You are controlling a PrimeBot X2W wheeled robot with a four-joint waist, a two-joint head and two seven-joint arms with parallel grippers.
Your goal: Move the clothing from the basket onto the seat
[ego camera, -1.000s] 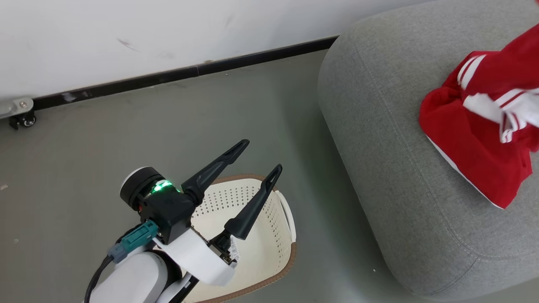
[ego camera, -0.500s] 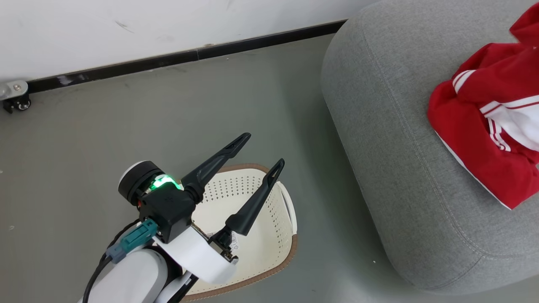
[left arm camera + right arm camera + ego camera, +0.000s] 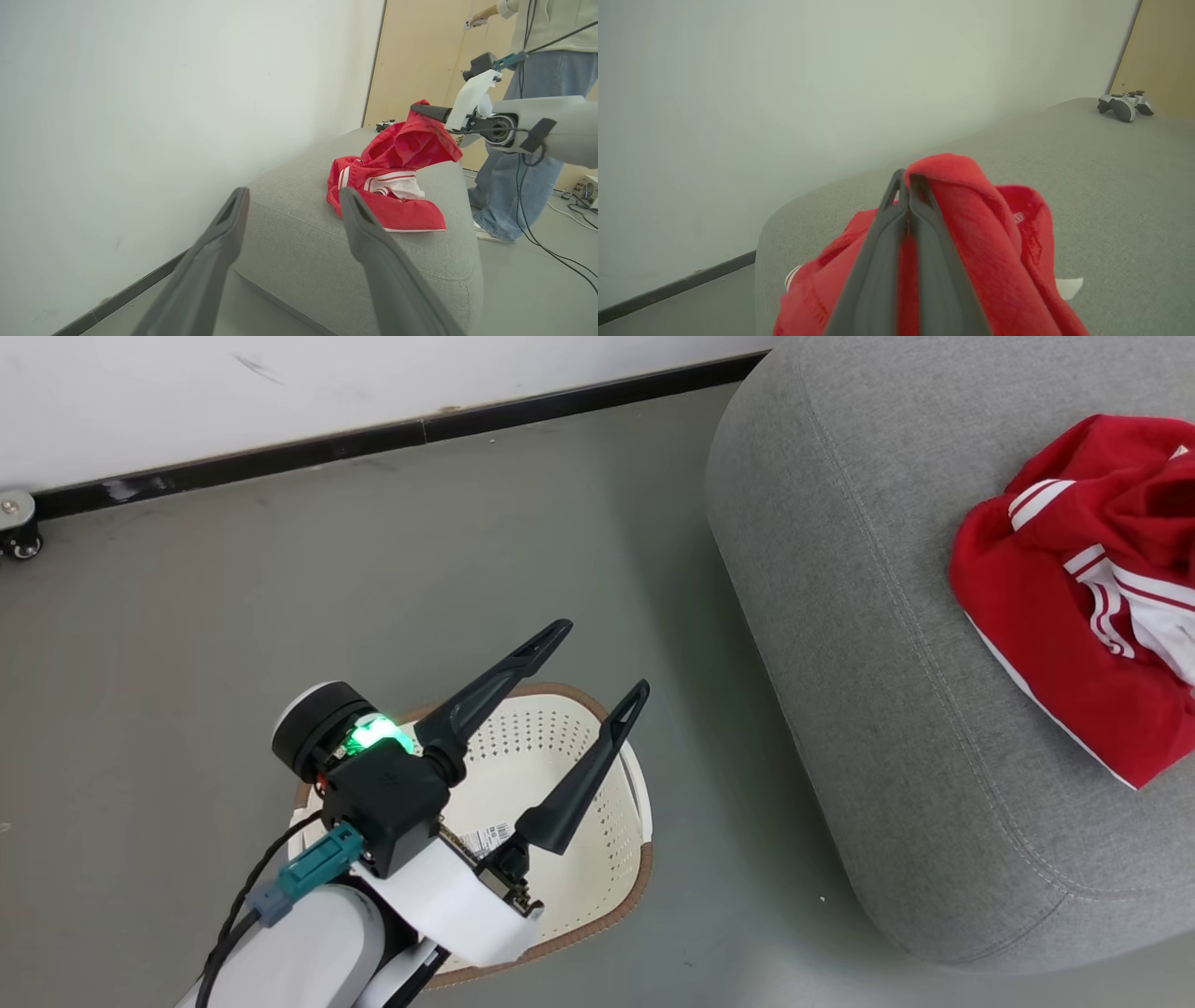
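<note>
- Small metal castor wheel (image 3: 19, 537): at the far left of the head view, on the grey floor (image 3: 187, 644), against the black skirting strip (image 3: 280, 453) of the white wall (image 3: 373, 373).
- Left pincer (image 3: 597, 663): its two long dark fingers are spread wide apart and hold nothing. It hangs over the basket, and the fingers slant toward the seat. In the left wrist view the left pincer (image 3: 294, 196) shows the same wide gap, with the seat beyond it.
- Cream-white perforated plastic laundry basket with a brown rim (image 3: 644, 887): stands on the floor, near the seat's rounded corner but apart from it. A barcode sticker (image 3: 485, 840) shows on its floor beside the left arm's wrist.
- Large grey woven-fabric upholstered seat (image 3: 868, 663): right of the basket, with a seam line running along its edge.
- Bright red clothing with white stripes and trim (image 3: 1055, 644): lies crumpled on the seat's top, toward the right edge of the head view.
- Right pincer (image 3: 906, 179): its fingers are pressed together on a fold of the clothing (image 3: 971, 224). In the left wrist view the right pincer (image 3: 420, 110) holds that fold raised above the rest of the heap (image 3: 397, 210).
- Person in blue jeans and a pale top (image 3: 537, 70): stands beside the seat.
- Grey game controller (image 3: 1125, 106): rests on the seat's far end.
</note>
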